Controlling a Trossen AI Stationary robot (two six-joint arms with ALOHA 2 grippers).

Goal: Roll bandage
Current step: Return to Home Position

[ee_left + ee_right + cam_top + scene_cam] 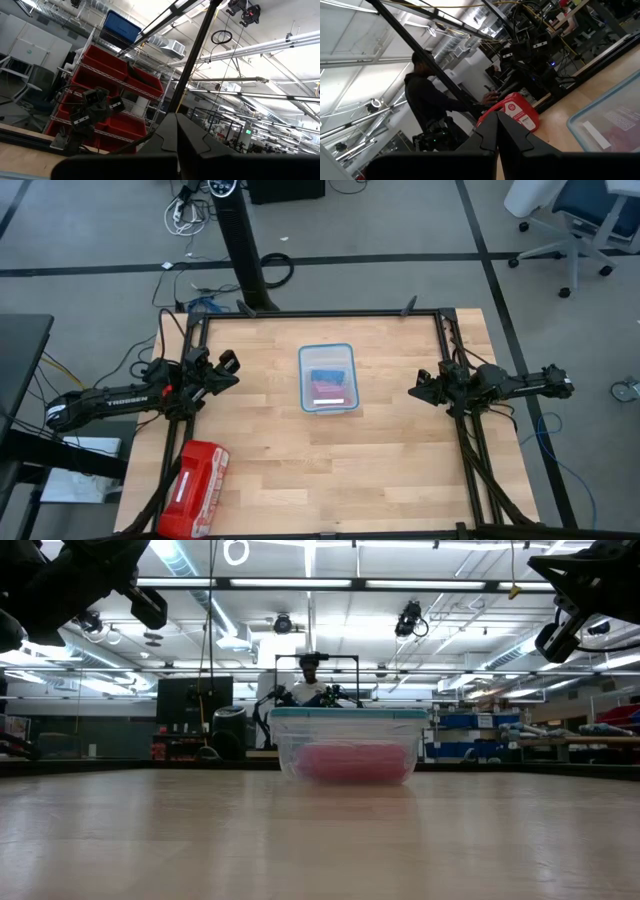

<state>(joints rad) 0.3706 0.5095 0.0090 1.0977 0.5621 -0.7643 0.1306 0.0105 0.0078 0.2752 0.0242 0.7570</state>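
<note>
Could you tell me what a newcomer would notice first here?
The clear lidded container at the middle of the table, with the blue bandage and something pink-red inside. Then the red pack by the table's left edge; the left gripper and right gripper wait at the sides.

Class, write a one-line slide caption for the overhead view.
Lidded tub holding the blue bandage sits mid-table; left arm and right arm wait at the sides, red pack near the left.

High view: overhead, straight down, whole table (400,470).
Low view: tabletop level, facing the far room; container (347,745) centred (shared with high view).
Left wrist: angled upward, toward red shelving (100,70).
Right wrist: across table, toward red pack (512,112).
</note>
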